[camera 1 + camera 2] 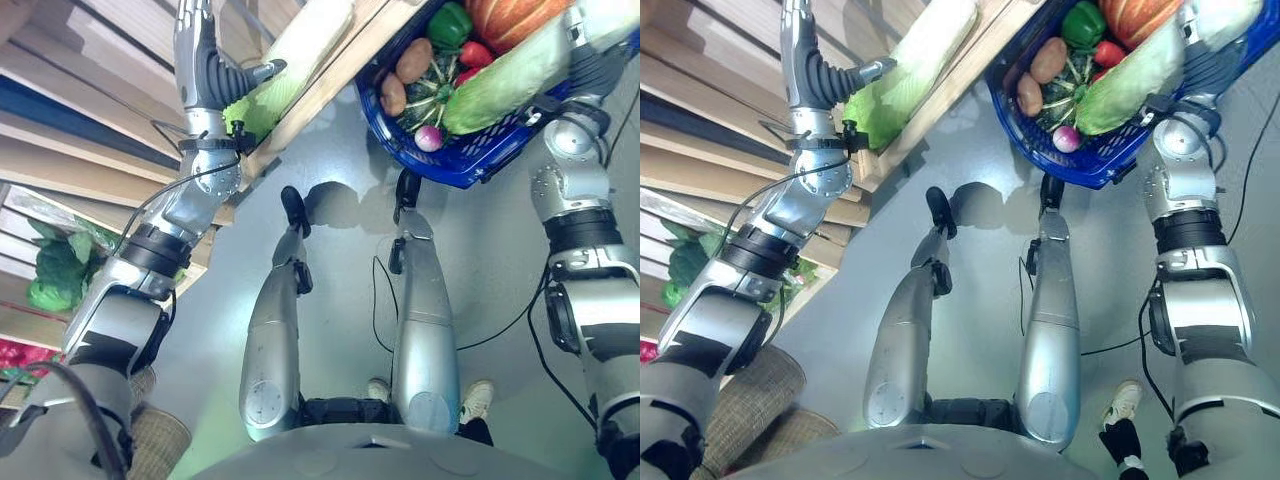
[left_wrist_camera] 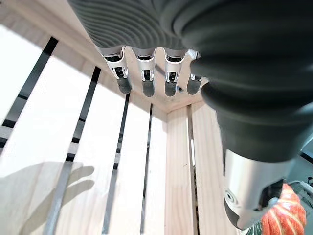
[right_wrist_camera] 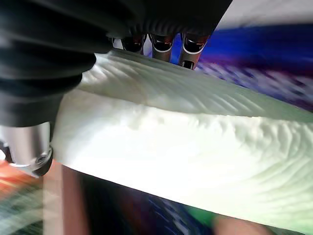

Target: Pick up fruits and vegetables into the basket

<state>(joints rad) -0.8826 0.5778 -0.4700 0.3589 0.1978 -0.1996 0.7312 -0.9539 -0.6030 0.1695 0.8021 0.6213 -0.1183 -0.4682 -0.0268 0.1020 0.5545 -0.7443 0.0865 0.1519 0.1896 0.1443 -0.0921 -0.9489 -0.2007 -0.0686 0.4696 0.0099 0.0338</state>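
The right hand was wrapped around a pale green napa cabbage, fingers curled over its far side and thumb under the near one, holding it lengthwise just above the blue basket. I judged it was gripped along its length so it could be laid across the heap without rolling off. Below the hand the basket was already crowded: a green pepper, an orange pumpkin, two brown potatoes, a dark striped squash, a red tomato and a small pink radish.

The left hand hung with relaxed, straight fingers and nothing in it, over the slats of a wooden crate. Just beside its thumb lay a second napa cabbage, probably the next to be taken. Well below that arm, a leafy green vegetable sat on a lower shelf.
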